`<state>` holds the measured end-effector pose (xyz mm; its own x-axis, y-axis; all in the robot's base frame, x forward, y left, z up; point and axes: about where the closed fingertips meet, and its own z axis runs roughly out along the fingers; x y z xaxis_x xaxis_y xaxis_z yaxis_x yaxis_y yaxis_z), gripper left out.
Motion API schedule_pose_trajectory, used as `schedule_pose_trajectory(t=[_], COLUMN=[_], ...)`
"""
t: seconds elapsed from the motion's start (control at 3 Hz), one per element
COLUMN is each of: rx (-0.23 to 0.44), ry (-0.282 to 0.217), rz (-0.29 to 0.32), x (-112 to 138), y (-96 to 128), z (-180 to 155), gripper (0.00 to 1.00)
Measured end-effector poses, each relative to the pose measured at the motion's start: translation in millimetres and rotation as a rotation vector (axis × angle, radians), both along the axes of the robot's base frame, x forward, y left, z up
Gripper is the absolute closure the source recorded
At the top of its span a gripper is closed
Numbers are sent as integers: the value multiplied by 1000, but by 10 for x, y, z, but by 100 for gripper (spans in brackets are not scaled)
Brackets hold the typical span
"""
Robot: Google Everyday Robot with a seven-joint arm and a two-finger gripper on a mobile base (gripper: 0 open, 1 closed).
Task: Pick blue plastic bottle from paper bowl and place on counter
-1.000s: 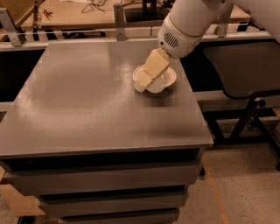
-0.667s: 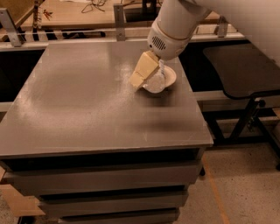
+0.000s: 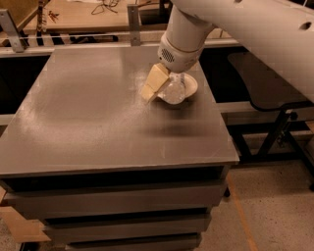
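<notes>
Camera view, single entry. Gripper (image 3: 154, 84): low over the counter (image 3: 98, 117), at the left rim of the bowl (image 3: 190, 84); spread or pinching, cannot tell. Bottle (image 3: 172, 91): in the bowl, immediately right of the gripper (long axis unclear). Label: nothing readable.

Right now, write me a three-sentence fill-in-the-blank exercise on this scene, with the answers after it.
1. On the grey counter stands a white paper ____.
2. The gripper hangs at its rim, beside the clear plastic ____.
3. Behind the counter stands a light ____ desk.
Missing words: bowl; bottle; wooden.
</notes>
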<state>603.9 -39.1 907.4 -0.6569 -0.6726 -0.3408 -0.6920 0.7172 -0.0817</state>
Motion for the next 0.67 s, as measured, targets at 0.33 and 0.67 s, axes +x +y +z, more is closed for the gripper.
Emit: schedule_pose_trajectory(t=[0.33,0.67], rx=[-8,-10], ry=[4,-35], rz=[-50,-90], x=[145,226], y=[-15,-43], z=[-123,-151], gripper=[3,24])
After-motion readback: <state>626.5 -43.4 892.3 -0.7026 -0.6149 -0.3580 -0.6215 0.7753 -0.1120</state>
